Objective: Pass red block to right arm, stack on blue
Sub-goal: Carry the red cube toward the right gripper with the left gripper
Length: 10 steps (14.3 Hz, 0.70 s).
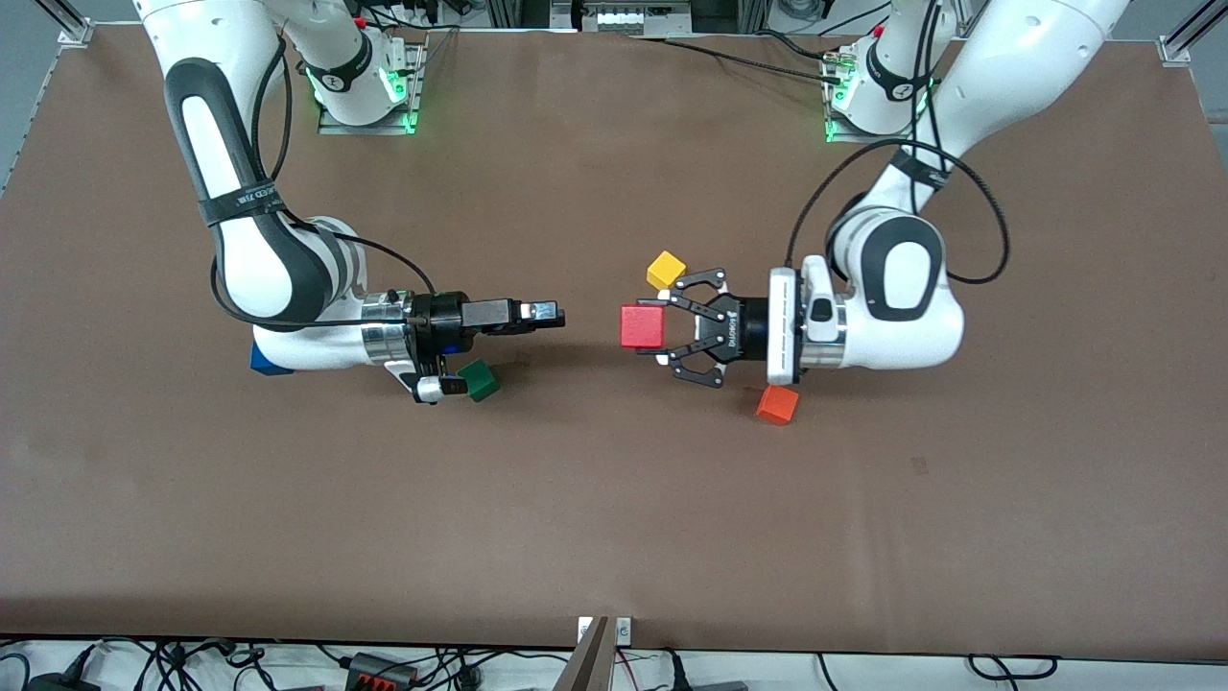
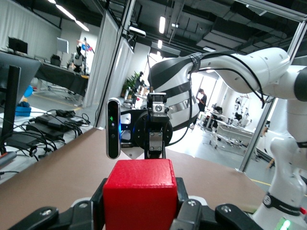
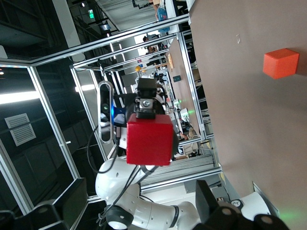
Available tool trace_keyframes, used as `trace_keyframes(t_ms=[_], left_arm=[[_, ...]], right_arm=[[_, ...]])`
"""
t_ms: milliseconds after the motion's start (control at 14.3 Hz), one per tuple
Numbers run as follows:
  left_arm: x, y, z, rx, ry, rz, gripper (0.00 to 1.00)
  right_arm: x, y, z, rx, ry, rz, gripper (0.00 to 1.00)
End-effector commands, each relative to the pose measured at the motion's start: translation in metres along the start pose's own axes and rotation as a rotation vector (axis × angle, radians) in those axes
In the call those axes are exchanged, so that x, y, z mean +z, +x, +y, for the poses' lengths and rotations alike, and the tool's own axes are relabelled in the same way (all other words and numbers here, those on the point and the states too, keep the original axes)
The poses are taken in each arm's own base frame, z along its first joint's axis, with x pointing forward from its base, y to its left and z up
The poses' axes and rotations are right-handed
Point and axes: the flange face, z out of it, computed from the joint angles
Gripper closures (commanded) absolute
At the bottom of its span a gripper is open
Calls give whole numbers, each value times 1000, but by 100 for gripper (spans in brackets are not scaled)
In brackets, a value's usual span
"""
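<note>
Blue cube [image 1: 270, 360]: mostly hidden under the right arm's forearm [image 1: 317, 347]; only one corner shows.
Green cube [image 1: 478, 380]: edge at 9 o'clock masked by the right wrist camera mount.
Red block [image 2: 140, 194]: cut off by the left wrist view's lower edge.
Worktop [image 1: 614, 499]: corners run out of the front view.

We're in a robotics lab, open industrial hall. Evidence: two white Franka arms bolted on base plates at 12 o'clock of a brown-covered table [image 1: 614, 537], green status LEDs lit at both bases. Aluminium extrusion framing [image 3: 184, 91] around the cell, clear panels. Exposed black ceiling with strip lights [image 2: 162, 24], more benches and another white robot arm [image 2: 283, 158] in the hall. Cables and power strips [image 1: 384, 667] along the table's 6 o'clock edge. Small coloured test cubes on the mat.
</note>
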Motion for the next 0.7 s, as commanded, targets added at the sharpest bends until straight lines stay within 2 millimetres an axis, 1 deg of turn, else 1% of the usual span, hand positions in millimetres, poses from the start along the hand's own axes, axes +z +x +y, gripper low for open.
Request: trace_keyframes(t_ms=[0, 70, 209, 349, 419, 558, 628], left_arm=[[18, -3, 9, 47, 58, 67, 99], [22, -3, 11, 50, 56, 74, 99], [26, -6, 14, 46, 52, 72, 99], [36, -9, 19, 46, 55, 61, 99], [39, -10, 21, 45, 51, 60, 99], [44, -18, 22, 52, 46, 57, 99], [50, -25, 23, 59, 40, 54, 99]], right_arm=[[3, -2, 4, 2, 20, 4, 0], [3, -1, 8, 7, 18, 3, 0], [12, -3, 12, 12, 14, -6, 0], [16, -3, 9, 13, 7, 2, 0], [21, -4, 8, 10, 6, -4, 0], [23, -3, 6, 8, 8, 10, 0], [26, -2, 2, 3, 11, 18, 0]])
